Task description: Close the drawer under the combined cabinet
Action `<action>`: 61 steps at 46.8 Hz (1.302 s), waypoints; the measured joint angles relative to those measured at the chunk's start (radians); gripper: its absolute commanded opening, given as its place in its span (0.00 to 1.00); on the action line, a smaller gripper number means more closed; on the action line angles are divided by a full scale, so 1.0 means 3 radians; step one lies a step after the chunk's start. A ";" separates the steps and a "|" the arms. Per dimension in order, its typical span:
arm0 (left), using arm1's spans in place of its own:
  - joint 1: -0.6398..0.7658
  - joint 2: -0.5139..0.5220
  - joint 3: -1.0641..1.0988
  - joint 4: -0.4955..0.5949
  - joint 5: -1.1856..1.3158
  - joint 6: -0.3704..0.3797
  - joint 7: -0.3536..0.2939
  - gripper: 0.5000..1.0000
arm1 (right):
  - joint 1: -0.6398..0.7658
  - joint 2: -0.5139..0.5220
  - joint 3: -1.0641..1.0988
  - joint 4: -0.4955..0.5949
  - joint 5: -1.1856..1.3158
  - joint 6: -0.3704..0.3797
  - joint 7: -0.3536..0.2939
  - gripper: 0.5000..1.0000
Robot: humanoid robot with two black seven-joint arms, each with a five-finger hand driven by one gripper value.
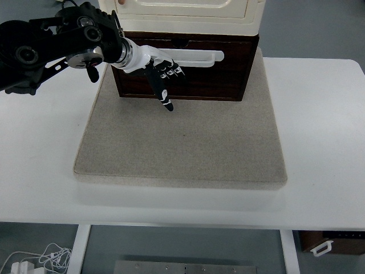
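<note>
A cream cabinet (188, 14) stands at the back of a grey mat (182, 142), with a dark brown wooden drawer (222, 74) under it. The drawer front carries a white bar handle (202, 56) and sits flush under the cabinet. My left hand (162, 71), white with black fingers, comes in from the upper left on a black arm (51, 45). It lies against the left part of the drawer front, by the handle. Its fingers are partly curled, with one finger (165, 101) pointing down over the mat. It grasps nothing.
The mat lies on a white table (45, 148). Below the table's near edge, a white cable (48, 257) lies on the floor at the left and a brown box (331, 242) at the right. My right arm does not show.
</note>
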 measured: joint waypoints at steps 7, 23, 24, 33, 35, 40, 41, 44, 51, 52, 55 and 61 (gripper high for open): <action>0.0000 0.0003 -0.0001 0.0031 -0.0004 0.0000 -0.0001 0.99 | 0.0001 0.0000 0.0000 0.0000 0.0000 0.0000 0.0000 0.90; 0.0001 -0.0008 -0.0164 -0.0006 -0.0062 -0.0246 -0.0092 0.99 | -0.0003 0.0000 0.0000 0.0000 0.0000 0.0000 0.0000 0.90; 0.0005 -0.0010 -0.0193 -0.0014 -0.0066 -0.0345 -0.0115 0.99 | -0.0003 0.0000 0.0000 0.0000 0.0000 0.0000 0.0000 0.90; 0.0125 -0.0038 -0.0612 -0.0041 -0.0069 -0.0784 -0.0250 0.99 | -0.0003 0.0000 0.0000 0.0000 0.0000 0.0000 0.0000 0.90; 0.0187 -0.0080 -0.0767 -0.0044 -0.0073 -0.0818 -0.0288 0.99 | -0.0002 0.0000 0.0000 0.0000 0.0000 0.0000 0.0000 0.90; 0.0372 -0.0150 -0.1183 -0.0049 -0.0074 -0.0886 -0.0453 0.99 | -0.0003 0.0000 0.0000 0.0000 0.0000 0.0001 0.0000 0.90; 0.0402 -0.0170 -0.1265 -0.0052 -0.0074 -0.0890 -0.0495 0.99 | -0.0003 0.0000 0.0000 0.0000 0.0000 0.0001 0.0000 0.90; 0.0482 -0.0262 -0.1512 -0.0072 -0.0073 -0.0896 -0.0643 0.99 | -0.0002 0.0000 0.0000 0.0000 0.0000 0.0001 0.0000 0.90; 0.0543 -0.0409 -0.2091 -0.0066 -0.0074 -0.0885 -0.0950 1.00 | -0.0001 0.0000 0.0000 0.0000 0.0000 0.0000 0.0000 0.90; 0.0546 -0.0432 -0.2165 -0.0061 -0.0074 -0.0883 -0.0988 1.00 | -0.0002 0.0000 0.0000 0.0000 0.0000 0.0000 0.0000 0.90; 0.0548 -0.0480 -0.2375 -0.0041 -0.0076 -0.0880 -0.1117 1.00 | 0.0000 0.0000 0.0000 0.0000 0.0000 0.0000 0.0000 0.90; 0.0549 -0.0491 -0.2697 -0.0008 -0.0082 -0.0870 -0.1399 1.00 | -0.0004 0.0000 -0.0001 0.0000 0.0000 0.0000 0.0000 0.90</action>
